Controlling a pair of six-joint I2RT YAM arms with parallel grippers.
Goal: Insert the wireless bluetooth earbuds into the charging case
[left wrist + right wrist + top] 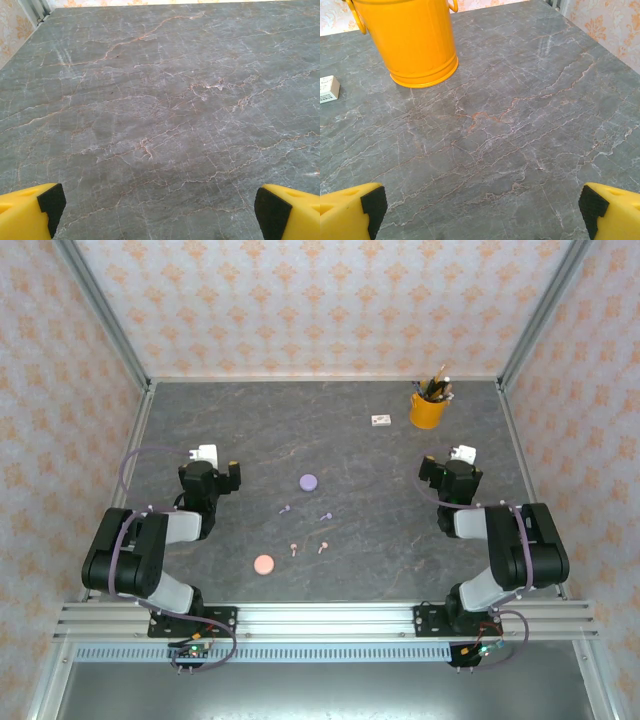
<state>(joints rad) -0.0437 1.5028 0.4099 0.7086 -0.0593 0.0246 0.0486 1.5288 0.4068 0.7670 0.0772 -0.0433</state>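
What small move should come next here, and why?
Probably swing the left gripper toward the pink earbuds near the pink case: it is open and empty over bare table, the earbuds lie loose, and this arm is nearer them.

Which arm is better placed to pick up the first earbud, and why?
Left, probably. The left gripper, open, is nearer the purple earbud than the right gripper, also open, which faces the yellow cup farther off.

Earbuds [323,547] on table [400,540] centre, rear case [308,481] behind them, front case [263,564] left-front, cup [428,409] back right.
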